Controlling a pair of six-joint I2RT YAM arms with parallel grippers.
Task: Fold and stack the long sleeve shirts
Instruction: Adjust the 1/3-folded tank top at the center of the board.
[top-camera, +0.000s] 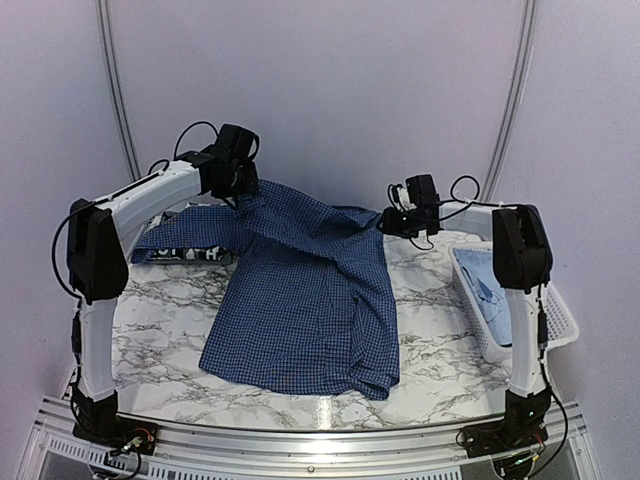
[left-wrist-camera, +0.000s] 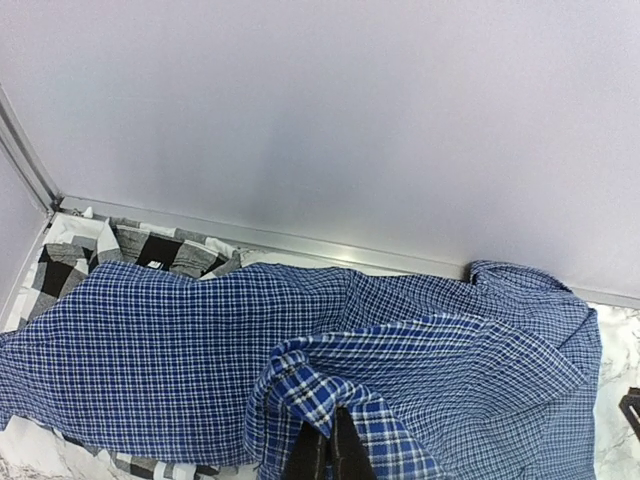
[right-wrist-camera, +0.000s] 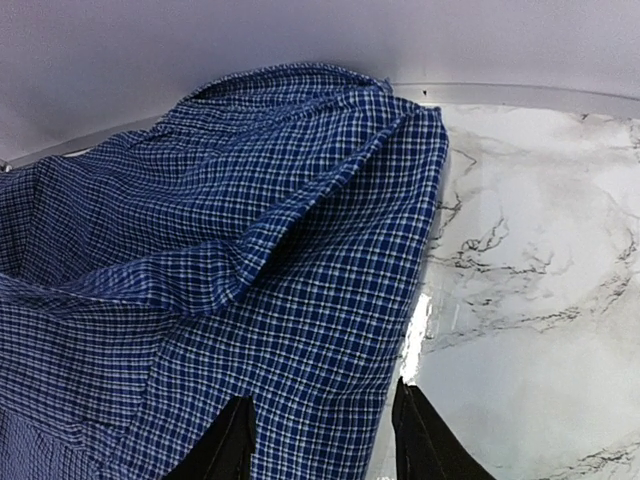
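The dark blue checked shirt (top-camera: 305, 300) lies spread over the marble table, its far edge lifted. My left gripper (top-camera: 238, 197) is shut on a fold of it at the far left; in the left wrist view the fingers (left-wrist-camera: 325, 452) pinch the blue cloth (left-wrist-camera: 400, 370). My right gripper (top-camera: 386, 222) is open at the shirt's far right corner; in the right wrist view its fingertips (right-wrist-camera: 236, 440) straddle the cloth's edge (right-wrist-camera: 300, 300). The black-and-white plaid shirt (top-camera: 197, 253) lies under the blue sleeve at the left and shows in the left wrist view (left-wrist-camera: 135, 250). The pale blue shirt (top-camera: 488, 283) lies in the basket.
A white slatted basket (top-camera: 562, 322) stands at the table's right edge. Bare marble table (top-camera: 440, 350) shows to the right of and in front of the blue shirt. A pale wall stands close behind the table.
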